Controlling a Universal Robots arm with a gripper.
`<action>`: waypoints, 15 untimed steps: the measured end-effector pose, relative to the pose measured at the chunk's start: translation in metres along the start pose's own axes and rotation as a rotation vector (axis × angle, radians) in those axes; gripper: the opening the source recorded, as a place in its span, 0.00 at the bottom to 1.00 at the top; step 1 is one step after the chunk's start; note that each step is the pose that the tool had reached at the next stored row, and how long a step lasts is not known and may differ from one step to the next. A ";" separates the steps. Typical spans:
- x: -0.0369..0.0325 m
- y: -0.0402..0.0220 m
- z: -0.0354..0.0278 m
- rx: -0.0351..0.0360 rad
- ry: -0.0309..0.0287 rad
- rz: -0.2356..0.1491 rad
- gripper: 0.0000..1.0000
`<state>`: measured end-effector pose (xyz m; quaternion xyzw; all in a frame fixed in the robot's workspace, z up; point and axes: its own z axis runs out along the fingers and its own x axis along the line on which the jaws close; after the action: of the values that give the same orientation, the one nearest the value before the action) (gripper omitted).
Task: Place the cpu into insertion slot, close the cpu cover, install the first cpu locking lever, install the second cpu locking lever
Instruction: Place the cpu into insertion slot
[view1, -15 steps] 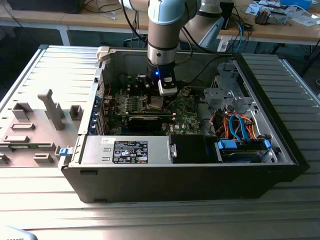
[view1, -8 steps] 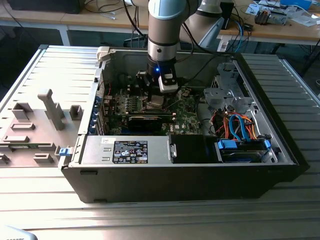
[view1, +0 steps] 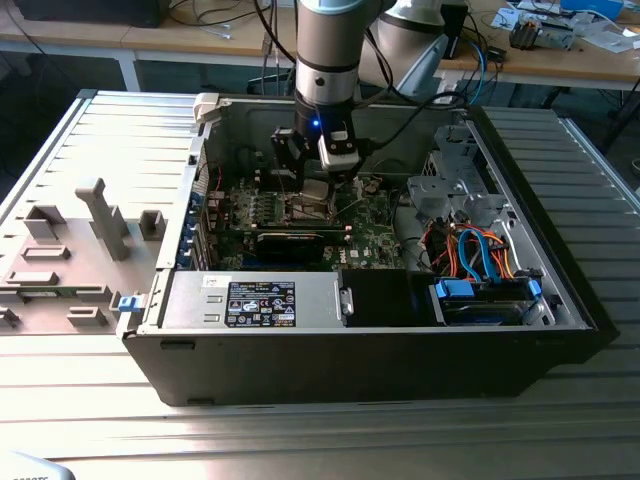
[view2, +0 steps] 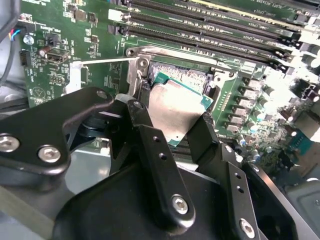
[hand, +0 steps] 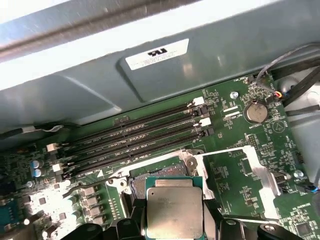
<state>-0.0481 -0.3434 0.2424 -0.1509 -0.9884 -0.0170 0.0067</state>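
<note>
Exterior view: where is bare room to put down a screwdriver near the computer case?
Free: the ribbed table between the case and the camera. Crowded: grey blocks on the exterior view's left; inside, the gripper holds the cpu over the board.

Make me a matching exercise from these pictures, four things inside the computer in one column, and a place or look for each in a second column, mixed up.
Things
1. cpu
2. insertion slot
3. coin battery
4. memory slots

Place or look
A. long dark parallel rows on the board
B. round and silvery
C. held by the gripper
D. square recess with a silvery rim, partly behind the held part

Pairs: 1-C, 2-D, 3-B, 4-A
</note>
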 end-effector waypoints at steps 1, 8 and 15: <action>0.0000 0.0001 -0.0010 -0.0002 0.0000 0.000 0.54; 0.0000 0.0001 -0.0013 -0.0001 0.0000 0.000 0.54; 0.0000 0.0000 -0.0013 0.0008 -0.0007 0.013 0.54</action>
<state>-0.0481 -0.3434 0.2437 -0.1575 -0.9874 -0.0165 0.0065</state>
